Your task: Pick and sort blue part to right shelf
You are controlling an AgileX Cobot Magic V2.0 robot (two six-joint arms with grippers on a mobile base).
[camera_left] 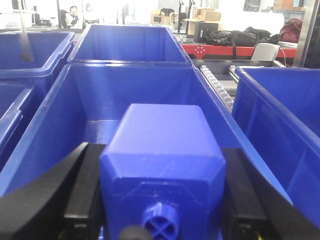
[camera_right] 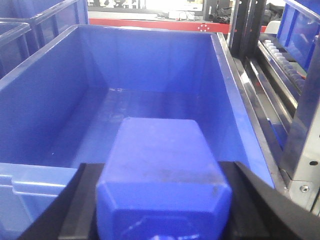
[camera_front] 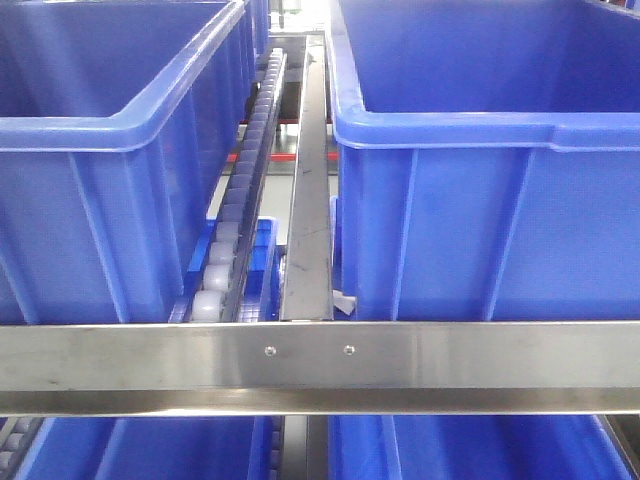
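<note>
Warehouse shelving with deep blue plastic bins (camera_front: 480, 200) on a steel roller rack (camera_front: 320, 355). Each end effector, left (camera_left: 162, 200) and right (camera_right: 160, 200), clamps a chunky blue block part (camera_right: 160, 175) above a bin at lower centre, presumably for dropping.

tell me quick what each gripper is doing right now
left gripper: shut on a blue part, above a blue bin.
right gripper: shut on another blue part.

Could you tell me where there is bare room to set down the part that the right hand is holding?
The bin floor ahead of the right hand is bare from wall to wall. The blue part fills the hand; the rail side is crowded.
</note>
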